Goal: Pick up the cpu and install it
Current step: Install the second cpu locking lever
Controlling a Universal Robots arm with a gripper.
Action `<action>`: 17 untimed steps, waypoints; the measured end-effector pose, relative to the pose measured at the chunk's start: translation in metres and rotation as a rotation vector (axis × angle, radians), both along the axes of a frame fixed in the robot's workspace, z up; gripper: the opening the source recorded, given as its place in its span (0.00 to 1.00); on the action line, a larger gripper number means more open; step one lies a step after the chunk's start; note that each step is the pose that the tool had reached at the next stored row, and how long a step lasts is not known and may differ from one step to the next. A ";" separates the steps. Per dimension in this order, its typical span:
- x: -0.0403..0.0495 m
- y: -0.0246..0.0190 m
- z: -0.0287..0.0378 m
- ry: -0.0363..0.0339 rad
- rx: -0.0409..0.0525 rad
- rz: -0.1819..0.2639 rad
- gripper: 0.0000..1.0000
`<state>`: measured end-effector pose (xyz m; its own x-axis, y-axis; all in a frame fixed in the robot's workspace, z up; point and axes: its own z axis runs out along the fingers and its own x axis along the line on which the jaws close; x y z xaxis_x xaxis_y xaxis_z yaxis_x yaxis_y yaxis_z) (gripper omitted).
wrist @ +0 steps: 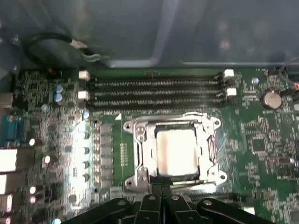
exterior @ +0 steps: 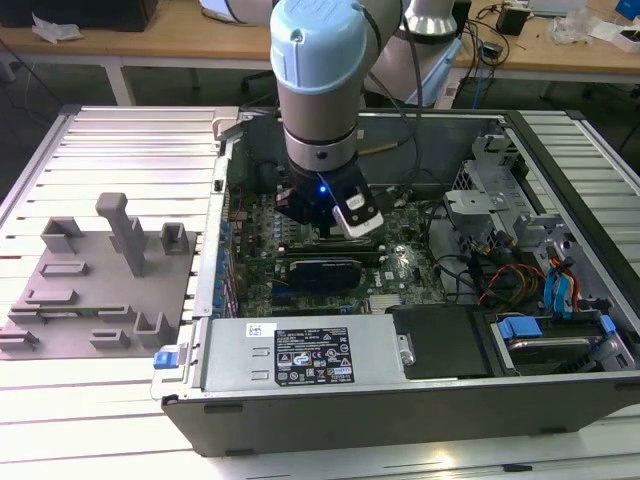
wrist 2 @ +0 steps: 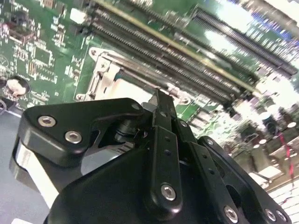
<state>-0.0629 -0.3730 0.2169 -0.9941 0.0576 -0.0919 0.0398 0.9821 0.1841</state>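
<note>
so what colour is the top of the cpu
Pale silver-white, seated in the socket frame; the first wrist view shows the cpu best.

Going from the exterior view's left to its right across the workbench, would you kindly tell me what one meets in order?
Grey fixture block with upright pegs → blue latch at the case's corner → white printed label on the power supply → black cover panel → blue-tabbed drive bay.

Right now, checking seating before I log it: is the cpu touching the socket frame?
Touching. In the first wrist view the cpu lies flat inside the socket frame, with a dark band showing between its pale top and the frame's opening.
</note>
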 end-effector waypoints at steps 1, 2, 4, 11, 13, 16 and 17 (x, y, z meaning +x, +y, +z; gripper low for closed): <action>0.0007 0.0039 0.0002 0.0001 -0.0039 0.000 0.11; 0.0016 0.0059 0.0003 -0.0001 -0.0076 0.000 0.11; 0.0056 0.0076 0.0005 0.0000 -0.0197 0.000 0.11; 0.0198 0.0160 0.0099 0.0001 -0.0368 -0.001 0.11; 0.0209 0.0178 0.0168 0.0001 -0.0368 -0.001 0.11; 0.0214 0.0188 0.0204 0.0000 -0.0366 -0.001 0.11; 0.0214 0.0188 0.0204 0.0001 -0.0367 -0.001 0.11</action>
<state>-0.0414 -0.3542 0.2373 -0.9941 0.0549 -0.0938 0.0406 0.9882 0.1479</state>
